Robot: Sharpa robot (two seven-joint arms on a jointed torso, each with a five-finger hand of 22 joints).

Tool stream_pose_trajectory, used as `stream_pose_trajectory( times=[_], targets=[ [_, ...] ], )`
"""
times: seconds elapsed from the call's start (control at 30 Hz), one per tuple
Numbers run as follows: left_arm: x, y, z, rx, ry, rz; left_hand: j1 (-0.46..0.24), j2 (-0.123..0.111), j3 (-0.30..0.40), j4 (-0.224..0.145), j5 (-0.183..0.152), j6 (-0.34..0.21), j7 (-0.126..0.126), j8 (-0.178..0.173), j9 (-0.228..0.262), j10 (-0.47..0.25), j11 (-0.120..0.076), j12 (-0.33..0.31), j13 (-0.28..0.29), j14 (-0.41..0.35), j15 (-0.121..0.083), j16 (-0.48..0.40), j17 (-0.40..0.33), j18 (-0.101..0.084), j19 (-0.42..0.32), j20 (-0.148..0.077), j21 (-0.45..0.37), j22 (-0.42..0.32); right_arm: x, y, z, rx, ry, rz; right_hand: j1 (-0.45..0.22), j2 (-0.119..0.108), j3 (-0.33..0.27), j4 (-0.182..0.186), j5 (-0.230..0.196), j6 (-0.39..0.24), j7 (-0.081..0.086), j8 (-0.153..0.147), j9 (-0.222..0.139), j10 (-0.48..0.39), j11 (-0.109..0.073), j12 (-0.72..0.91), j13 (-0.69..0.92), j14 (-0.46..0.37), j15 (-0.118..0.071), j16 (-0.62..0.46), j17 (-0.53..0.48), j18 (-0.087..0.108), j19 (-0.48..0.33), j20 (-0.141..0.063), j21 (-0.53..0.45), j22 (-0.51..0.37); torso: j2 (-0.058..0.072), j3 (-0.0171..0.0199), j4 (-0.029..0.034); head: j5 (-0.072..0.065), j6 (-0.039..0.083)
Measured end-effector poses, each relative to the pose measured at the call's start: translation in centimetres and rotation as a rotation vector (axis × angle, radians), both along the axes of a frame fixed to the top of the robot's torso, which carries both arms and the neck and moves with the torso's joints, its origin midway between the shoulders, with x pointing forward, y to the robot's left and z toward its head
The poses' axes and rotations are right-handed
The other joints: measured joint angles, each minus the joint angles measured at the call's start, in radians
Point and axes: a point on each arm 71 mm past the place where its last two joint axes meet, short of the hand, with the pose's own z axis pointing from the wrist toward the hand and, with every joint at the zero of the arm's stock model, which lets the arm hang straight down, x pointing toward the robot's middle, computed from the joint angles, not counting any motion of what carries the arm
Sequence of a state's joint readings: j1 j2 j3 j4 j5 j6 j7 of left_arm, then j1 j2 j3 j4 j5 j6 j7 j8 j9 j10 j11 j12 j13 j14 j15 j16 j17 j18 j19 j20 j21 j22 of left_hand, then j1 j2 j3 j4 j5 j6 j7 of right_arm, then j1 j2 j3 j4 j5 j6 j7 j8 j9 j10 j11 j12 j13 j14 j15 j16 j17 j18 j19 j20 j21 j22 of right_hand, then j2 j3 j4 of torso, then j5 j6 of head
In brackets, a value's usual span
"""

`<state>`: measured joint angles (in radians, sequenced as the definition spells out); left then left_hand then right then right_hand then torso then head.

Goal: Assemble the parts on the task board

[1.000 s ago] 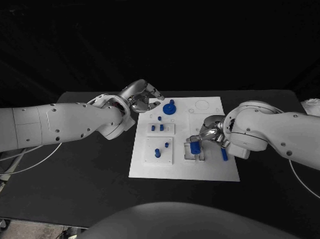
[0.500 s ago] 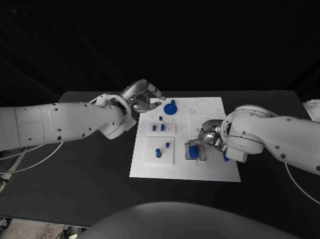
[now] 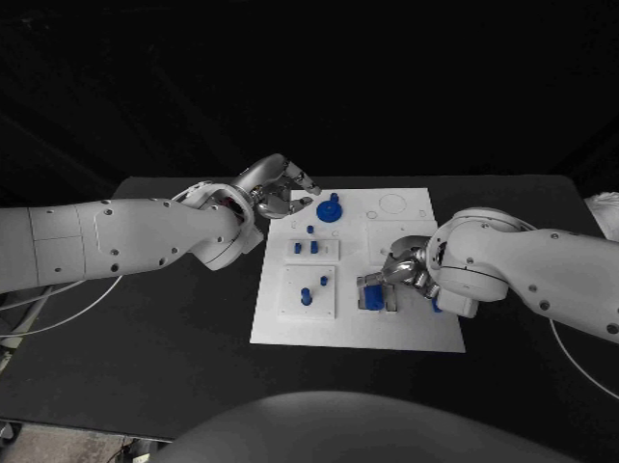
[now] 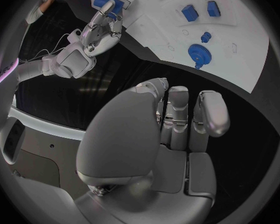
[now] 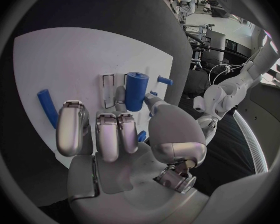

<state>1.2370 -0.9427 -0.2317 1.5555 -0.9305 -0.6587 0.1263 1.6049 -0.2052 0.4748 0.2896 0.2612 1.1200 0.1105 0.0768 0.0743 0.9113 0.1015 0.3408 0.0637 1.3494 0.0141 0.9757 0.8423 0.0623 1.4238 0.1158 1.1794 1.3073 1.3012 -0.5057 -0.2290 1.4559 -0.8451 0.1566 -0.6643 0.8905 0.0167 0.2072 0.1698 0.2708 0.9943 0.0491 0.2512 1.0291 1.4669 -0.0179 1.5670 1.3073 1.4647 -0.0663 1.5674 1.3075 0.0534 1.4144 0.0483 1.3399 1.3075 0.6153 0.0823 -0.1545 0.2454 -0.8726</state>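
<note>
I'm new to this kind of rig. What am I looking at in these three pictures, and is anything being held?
A two-armed white robot works at a black table. One picture looks down from its head; the two round ones come from cameras behind each wrist. The white task board carries small blue parts, among them a blue gear. The silver right hand grips a blue cylinder at a slotted holder on the board. The silver left hand hovers by the board's far corner, fingers curled, holding nothing.
</note>
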Motion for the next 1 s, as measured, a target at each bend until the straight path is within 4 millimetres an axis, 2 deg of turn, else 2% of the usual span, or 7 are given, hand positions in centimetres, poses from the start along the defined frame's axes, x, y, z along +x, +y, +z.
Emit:
stream_pose_trajectory(
  times=[0.13, 0.2, 0.37, 0.73, 0.87, 0.93, 1.0],
  targets=[
    [0.00, -0.01, -0.01, 0.000, 0.001, -0.001, 0.000, 0.000, 0.000, 0.000, 0.000, 0.000, 0.000, 0.000, 0.000, 0.000, 0.000, 0.000, 0.000, 0.000, 0.000, 0.000, 0.001, 0.000, 0.000, 0.000, 0.000, 0.000, 0.01, -0.04, -0.05, -0.002, 0.000, -0.001, -0.021, -0.003, -0.015, 0.014, -0.088, 0.006, 0.001, -0.004, 0.005, 0.000, 0.000, 0.000, 0.000, 0.000, 0.000, 0.000, 0.000, 0.000, 0.000, 0.000, -0.004, 0.000, 0.000, 0.0000, 0.0002, 0.001, 0.000],
    [0.00, -0.01, -0.01, 0.000, 0.001, -0.001, 0.000, 0.000, 0.000, 0.000, 0.000, 0.000, 0.000, 0.000, 0.000, 0.000, 0.000, 0.000, 0.000, 0.000, 0.000, 0.000, 0.001, 0.000, 0.000, 0.000, 0.000, 0.000, 0.02, -0.06, -0.06, -0.002, 0.000, -0.001, -0.028, -0.007, -0.026, 0.017, -0.119, 0.007, 0.000, -0.006, 0.007, -0.002, 0.002, 0.000, 0.001, 0.000, 0.000, 0.000, 0.000, 0.000, 0.000, 0.000, -0.004, 0.000, 0.000, -0.0001, 0.0002, 0.001, 0.000],
    [0.01, -0.01, -0.03, 0.001, 0.003, -0.001, 0.000, 0.000, 0.000, 0.000, 0.000, 0.000, 0.000, 0.000, 0.000, 0.000, 0.000, 0.000, 0.000, 0.000, 0.000, 0.000, 0.001, 0.000, 0.000, 0.000, 0.000, 0.000, 0.02, -0.11, -0.09, -0.002, 0.000, -0.003, -0.037, -0.006, -0.043, 0.024, -0.161, 0.008, -0.001, -0.010, 0.010, -0.004, 0.004, 0.000, 0.001, 0.000, 0.000, 0.000, 0.000, 0.000, 0.000, 0.000, -0.008, 0.000, 0.000, -0.0001, 0.0003, 0.002, 0.000],
    [0.03, -0.07, -0.08, 0.002, 0.008, -0.003, 0.000, 0.000, 0.002, -0.002, 0.004, 0.000, 0.000, 0.000, 0.000, 0.000, 0.000, 0.000, 0.000, -0.003, 0.003, 0.000, 0.001, 0.000, 0.000, 0.000, 0.000, 0.000, 0.03, -0.33, -0.16, 0.004, 0.001, -0.013, -0.051, -0.020, -0.079, 0.021, -0.211, 0.001, 0.006, -0.020, 0.017, -0.001, 0.006, 0.000, 0.001, 0.004, 0.004, 0.000, 0.000, 0.000, 0.000, 0.000, -0.008, 0.000, 0.000, 0.0000, 0.0002, 0.002, 0.000],
    [0.04, -0.11, -0.12, 0.002, 0.011, -0.003, 0.000, 0.000, 0.009, -0.003, 0.004, 0.000, 0.000, 0.000, 0.001, 0.003, 0.003, 0.000, 0.000, -0.003, 0.003, 0.000, 0.001, 0.000, 0.000, 0.000, 0.000, 0.001, 0.01, -0.45, -0.18, 0.014, 0.001, -0.025, -0.067, -0.045, -0.106, 0.028, -0.215, -0.007, 0.014, -0.027, 0.022, -0.001, 0.006, 0.000, 0.001, 0.003, 0.004, 0.000, 0.000, 0.000, 0.011, 0.010, 0.005, 0.000, 0.000, 0.0002, 0.0003, 0.002, 0.000],
    [0.04, -0.12, -0.13, 0.003, 0.013, -0.003, 0.000, 0.000, 0.009, -0.003, 0.004, 0.000, 0.000, 0.000, 0.001, 0.004, 0.004, 0.004, 0.000, -0.003, 0.003, 0.000, 0.001, 0.000, 0.000, 0.000, 0.000, 0.001, 0.00, -0.51, -0.17, 0.021, 0.001, -0.032, -0.069, -0.060, -0.124, 0.034, -0.215, -0.021, 0.017, -0.027, 0.026, 0.000, 0.012, 0.000, 0.001, 0.000, 0.007, 0.000, 0.000, 0.000, 0.030, 0.010, 0.034, 0.000, 0.000, 0.0003, 0.0003, 0.002, 0.000],
    [0.04, -0.12, -0.14, 0.003, 0.014, -0.003, 0.000, 0.000, 0.009, -0.003, 0.008, 0.002, 0.002, 0.000, 0.001, 0.004, 0.004, 0.004, 0.000, -0.003, 0.003, 0.000, 0.001, 0.000, 0.000, 0.000, 0.000, 0.001, 0.00, -0.61, -0.15, 0.029, 0.000, -0.041, -0.066, -0.062, -0.140, 0.042, -0.215, -0.032, 0.021, -0.027, 0.035, -0.001, 0.013, 0.000, 0.001, 0.000, 0.007, 0.000, 0.000, 0.000, 0.043, 0.011, 0.054, 0.000, 0.000, 0.0004, 0.0004, 0.003, 0.000]
  ],
)
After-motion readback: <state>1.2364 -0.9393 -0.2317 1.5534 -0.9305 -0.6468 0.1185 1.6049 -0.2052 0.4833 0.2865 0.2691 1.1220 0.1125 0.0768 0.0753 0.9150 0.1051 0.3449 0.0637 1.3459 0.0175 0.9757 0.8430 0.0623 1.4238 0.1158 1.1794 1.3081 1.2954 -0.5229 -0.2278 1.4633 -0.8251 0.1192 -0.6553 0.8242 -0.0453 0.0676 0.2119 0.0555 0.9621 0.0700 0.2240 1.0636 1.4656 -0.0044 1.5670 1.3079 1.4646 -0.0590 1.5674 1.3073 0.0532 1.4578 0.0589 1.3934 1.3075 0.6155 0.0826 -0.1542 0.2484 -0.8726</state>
